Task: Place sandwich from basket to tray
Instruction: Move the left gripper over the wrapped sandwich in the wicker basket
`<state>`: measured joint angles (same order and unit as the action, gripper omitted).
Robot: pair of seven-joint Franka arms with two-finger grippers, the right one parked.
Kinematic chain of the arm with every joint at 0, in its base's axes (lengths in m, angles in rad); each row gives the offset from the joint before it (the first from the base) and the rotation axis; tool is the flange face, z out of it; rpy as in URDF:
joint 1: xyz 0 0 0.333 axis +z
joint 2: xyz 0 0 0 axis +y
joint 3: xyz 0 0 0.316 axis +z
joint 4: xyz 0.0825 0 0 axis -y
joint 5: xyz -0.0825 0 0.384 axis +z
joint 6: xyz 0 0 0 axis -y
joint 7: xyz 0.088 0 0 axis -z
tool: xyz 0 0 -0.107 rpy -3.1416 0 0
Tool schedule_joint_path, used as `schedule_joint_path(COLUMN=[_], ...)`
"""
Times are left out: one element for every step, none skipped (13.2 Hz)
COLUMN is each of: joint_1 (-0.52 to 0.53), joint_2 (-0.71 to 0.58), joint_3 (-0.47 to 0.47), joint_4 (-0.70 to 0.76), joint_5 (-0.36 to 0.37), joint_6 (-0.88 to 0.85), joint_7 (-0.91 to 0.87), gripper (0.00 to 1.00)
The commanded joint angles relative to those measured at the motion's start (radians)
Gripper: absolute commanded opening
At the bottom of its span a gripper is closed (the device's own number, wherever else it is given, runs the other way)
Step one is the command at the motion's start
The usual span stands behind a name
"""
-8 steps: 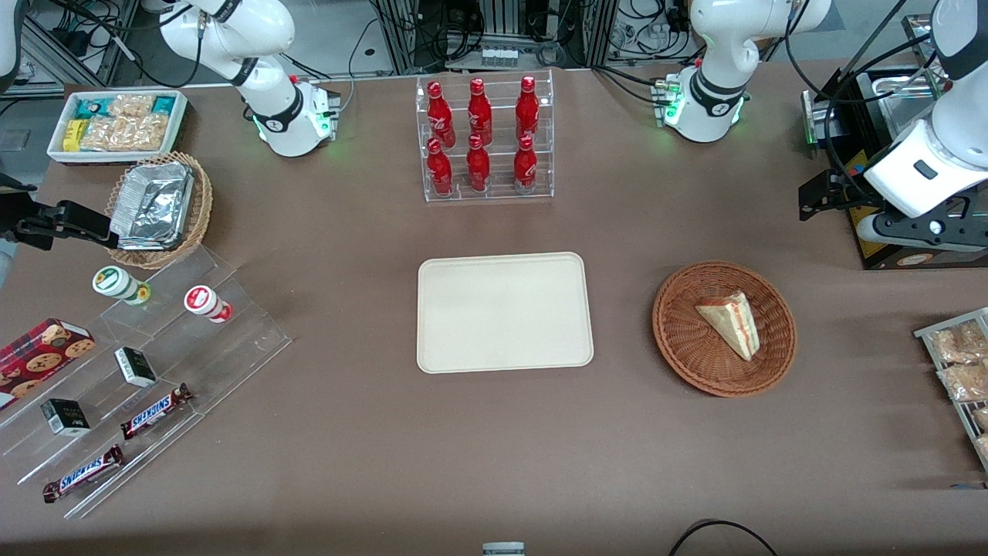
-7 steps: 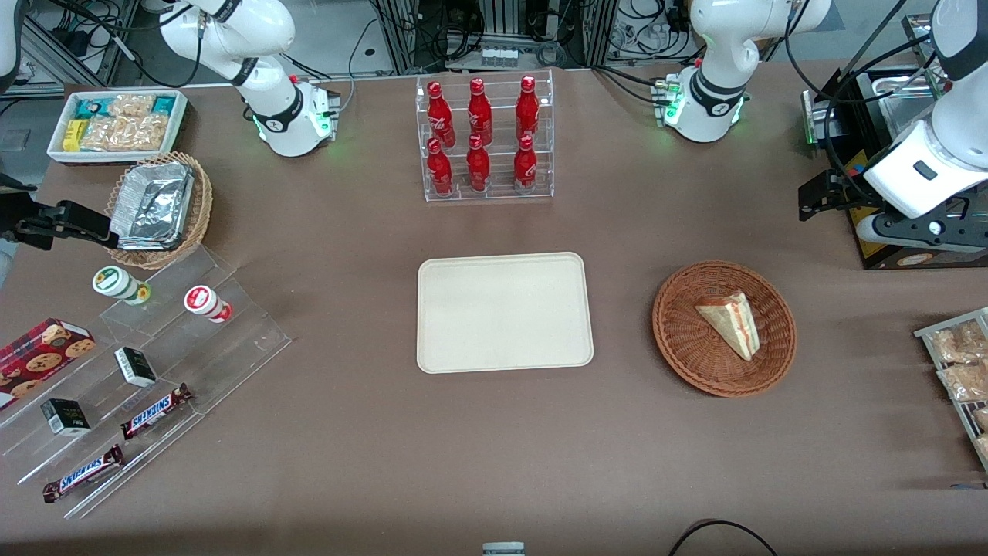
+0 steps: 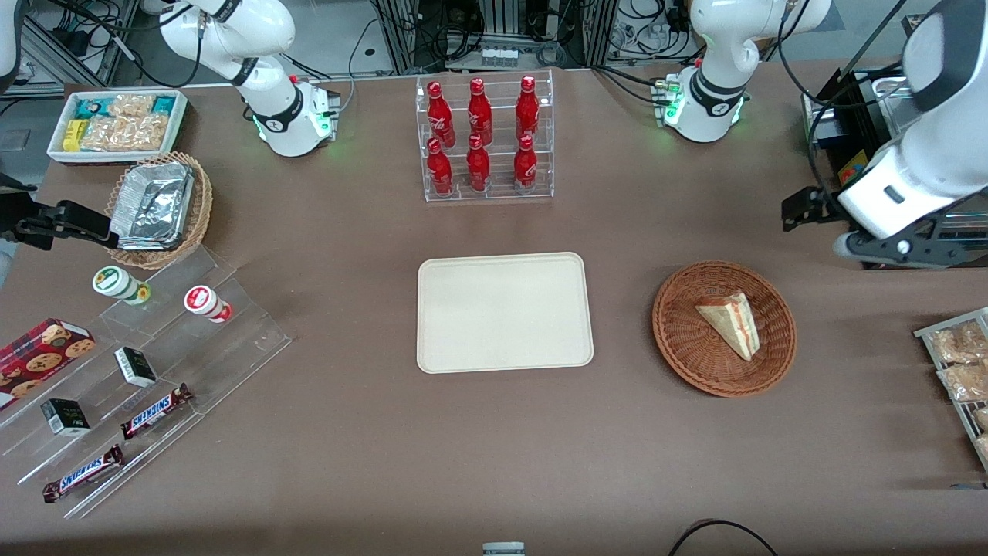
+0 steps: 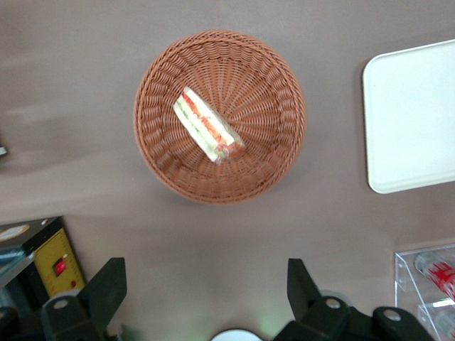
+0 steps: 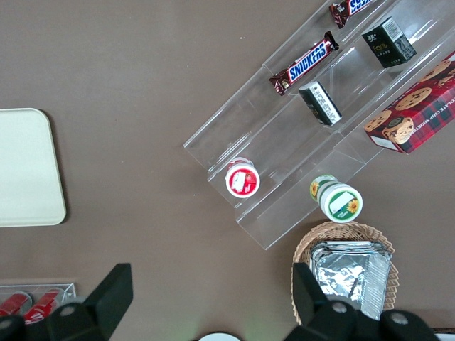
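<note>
The sandwich (image 3: 730, 322) (image 4: 209, 132), a pale wedge with red and green filling, lies in the round reddish-brown wicker basket (image 3: 679, 347) (image 4: 277, 92). The cream tray (image 3: 505, 312) (image 4: 416, 114) lies flat and bare beside the basket, toward the table's middle. My gripper (image 3: 888, 245) (image 4: 202, 288) hangs well above the table, farther from the front camera than the basket and toward the working arm's end. It is open, with nothing between its black fingers (image 4: 105, 285).
An acrylic rack of red bottles (image 3: 485, 139) stands farther from the front camera than the tray. A black box (image 3: 864, 166) sits under the arm, and a rack of bagged snacks (image 3: 961, 371) lies at the working arm's end. Snack shelves (image 3: 139, 371) and a foil-lined basket (image 3: 158, 207) lie toward the parked arm's end.
The working arm has shifted a little toward the table's middle, closer to the basket. Sandwich, basket and tray have not moved.
</note>
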<state>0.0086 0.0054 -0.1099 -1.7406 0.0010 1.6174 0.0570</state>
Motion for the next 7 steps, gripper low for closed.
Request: schedule_joint_path(joint_1=[0.002,0.002,0.002,0.004,0.005,0.010,0.011], joint_2=[-0.009,-0.009,-0.015,-0.018,-0.016,-0.012,-0.007], joint_3=[-0.004,-0.004,-0.004,-0.004,-0.004,-0.002,0.001], joint_4=[-0.149,-0.219,-0.291,-0.354,-0.394,-0.431,-0.459], joint_5=[-0.009,-0.007,-0.007,-0.007,-0.007,-0.007,-0.007], joint_6=[0.152,0.241,0.328,0.414,0.476,0.533,0.586], joint_7=[-0.009,-0.009,-0.011,-0.011,-0.014,-0.016,-0.020], gripper=[1.00,1.00,1.00,1.00,1.00,1.00,1.00])
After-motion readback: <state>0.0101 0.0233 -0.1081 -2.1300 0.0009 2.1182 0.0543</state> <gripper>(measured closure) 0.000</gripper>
